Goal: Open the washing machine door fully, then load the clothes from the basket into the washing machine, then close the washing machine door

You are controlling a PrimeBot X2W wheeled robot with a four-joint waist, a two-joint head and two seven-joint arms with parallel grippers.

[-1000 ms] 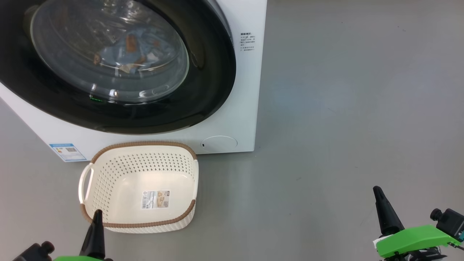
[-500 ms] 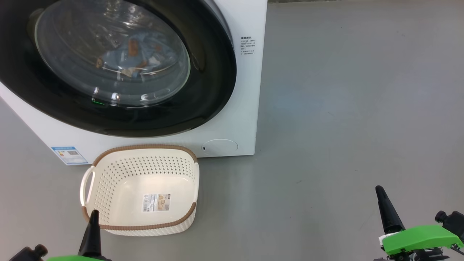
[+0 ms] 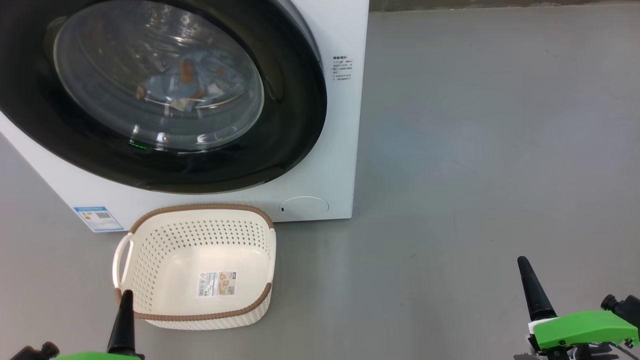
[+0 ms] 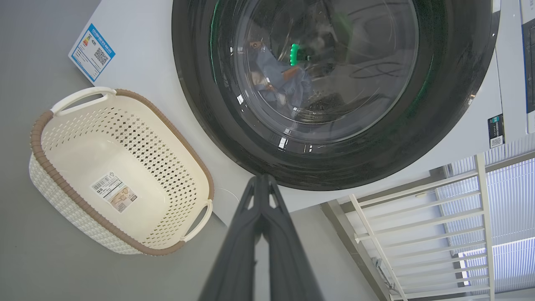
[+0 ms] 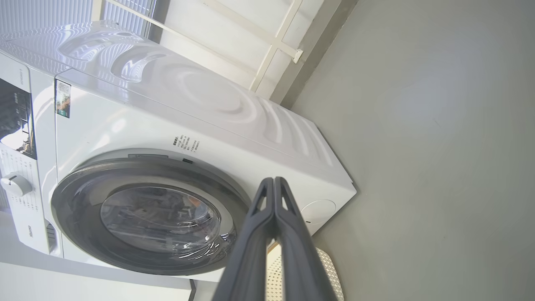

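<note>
Door: the washing machine door sits flush on the washing machine, apparently closed.
Clothes: the clothes lie behind its glass.
Basket: the basket stands empty on the floor, just before the machine.
Fingers: left gripper and right gripper are pressed together, holding nothing.
Risk: the latch may not have caught; a careless left swing could knock the basket.

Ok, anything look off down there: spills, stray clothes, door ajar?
Nothing stands out. The washing machine door sits shut, the clothes lie inside behind its glass, the basket stands upright and empty in front of the washing machine, and no garment or spill shows on the floor around it.
</note>
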